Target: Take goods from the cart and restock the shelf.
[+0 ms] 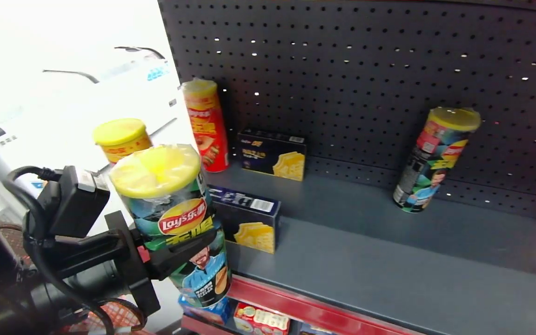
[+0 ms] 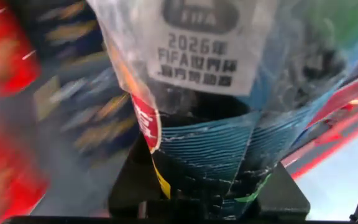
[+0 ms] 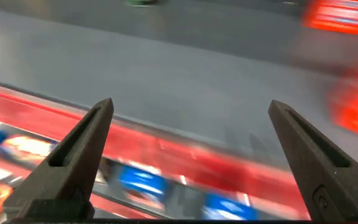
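Chip can (image 1: pixel 182 218) in left jaws — right jaws apart

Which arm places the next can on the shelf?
Left. The left end effector holds a can upright by the shelf's front edge; the right end effector is open and empty.

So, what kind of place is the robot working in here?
Probably a shop aisle, or a mock-up of one: a dark grey metal shelf with a black pegboard back wall and red front strip, stocked with a tall yellow-lidded crisp tube and dark blue cardboard snack boxes.
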